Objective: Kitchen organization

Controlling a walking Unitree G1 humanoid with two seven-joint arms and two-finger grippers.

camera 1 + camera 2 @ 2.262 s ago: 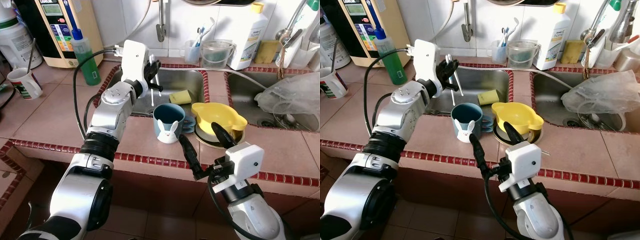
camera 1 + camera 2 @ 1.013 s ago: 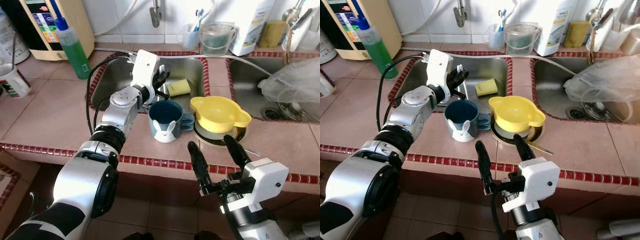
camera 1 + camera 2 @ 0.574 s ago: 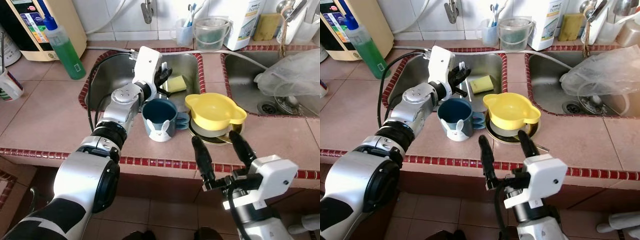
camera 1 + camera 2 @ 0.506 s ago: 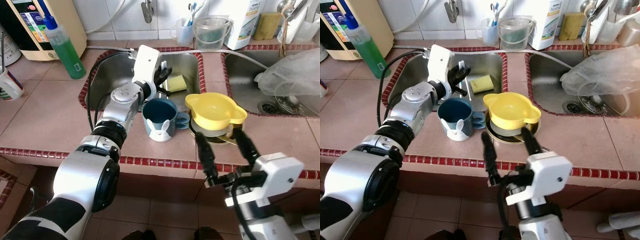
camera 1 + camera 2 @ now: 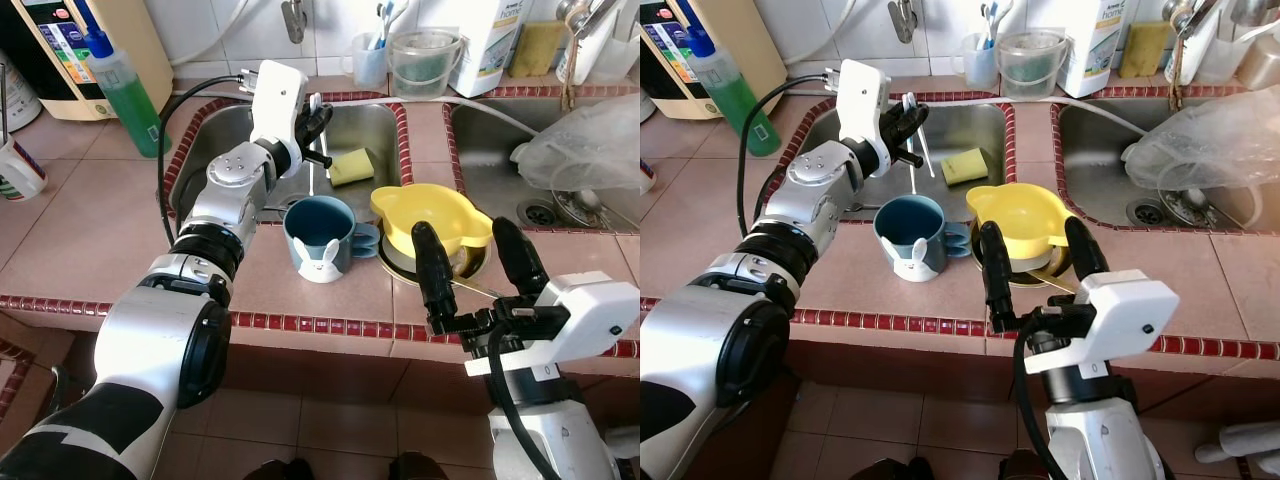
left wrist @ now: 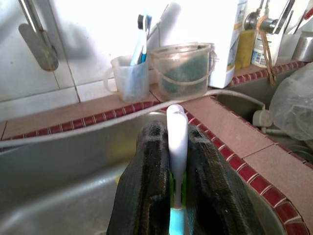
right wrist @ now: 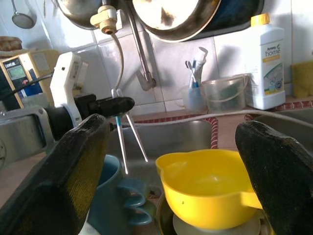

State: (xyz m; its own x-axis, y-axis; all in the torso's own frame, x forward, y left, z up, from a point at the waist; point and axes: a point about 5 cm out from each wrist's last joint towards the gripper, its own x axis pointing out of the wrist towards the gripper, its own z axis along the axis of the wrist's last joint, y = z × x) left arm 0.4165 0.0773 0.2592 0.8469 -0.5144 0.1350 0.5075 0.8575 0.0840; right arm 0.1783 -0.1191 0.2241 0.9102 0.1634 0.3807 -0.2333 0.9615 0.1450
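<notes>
My left gripper (image 5: 313,118) hovers over the left sink (image 5: 225,140), shut on a white utensil (image 5: 919,152) whose two thin prongs hang down. The left wrist view has its white handle (image 6: 176,132) pinched between the black fingers (image 6: 152,161). A blue rabbit mug (image 5: 322,240) stands on the counter in front of the sink. Beside it a yellow bowl (image 5: 432,217) rests on a metal dish. My right gripper (image 5: 470,262) is open at the counter's front edge, its fingers (image 7: 73,166) spread wide either side of the yellow bowl (image 7: 205,188), not touching it.
A yellow sponge (image 5: 350,166) lies in the left sink. A green soap bottle (image 5: 125,85) and a white mug (image 5: 18,165) stand at the left. A toothbrush cup (image 5: 375,62), clear tub (image 5: 420,65) and white bottle (image 5: 495,40) line the back wall. A plastic bag (image 5: 590,150) covers the right sink.
My left gripper has moved lower, holding the white utensil above the sink. My right gripper has moved toward the yellow bowl.
</notes>
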